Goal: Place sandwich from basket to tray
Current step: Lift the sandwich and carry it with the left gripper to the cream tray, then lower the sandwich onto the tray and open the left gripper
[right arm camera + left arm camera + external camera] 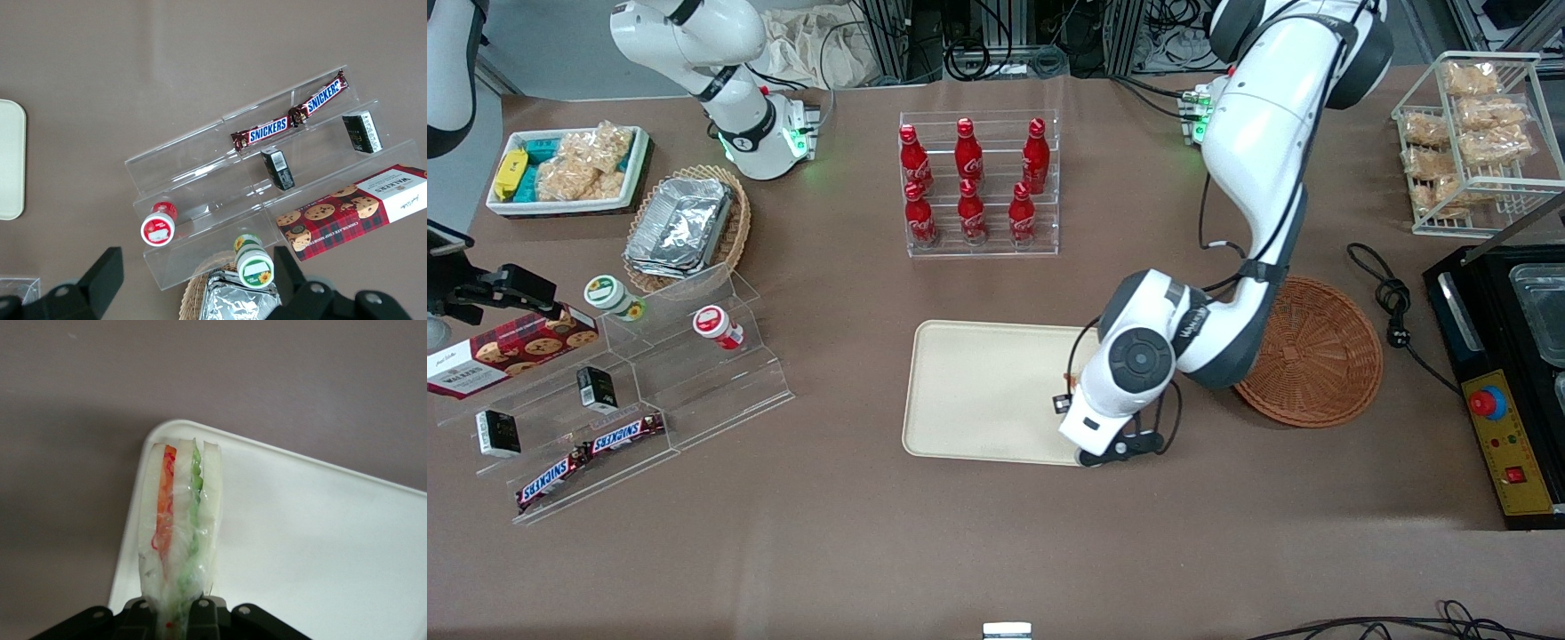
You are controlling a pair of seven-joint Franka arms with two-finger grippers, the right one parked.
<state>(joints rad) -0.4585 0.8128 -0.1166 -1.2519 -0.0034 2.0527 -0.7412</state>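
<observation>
— Reading from the nearest row: which labels are legible?

— Two brown Snickers bars point(591, 452) lie on the lowest step of the clear acrylic stand point(694, 391); on a higher step is a red tartan Walkers cookie box point(507, 353). Farthest from the camera, six red Coca-Cola bottles point(971, 182) fill a clear rack.

— And the sandwich?

— The left arm's gripper point(179, 613) is clenched on the wrapped triangular white-bread sandwich point(180, 520), which shows orange, red and green filling; it hangs above a rounded corner of the flat cream-beige rectangular tray point(978, 391), at the end nearest the round reddish-brown wicker basket point(1316, 351).

— Room around the edges?

— Most of the tray's surface is bare, with open brown table point(960, 551) along its near rim. The basket sits just beside the tray, toward the working arm's end, partly covered by the arm.
</observation>
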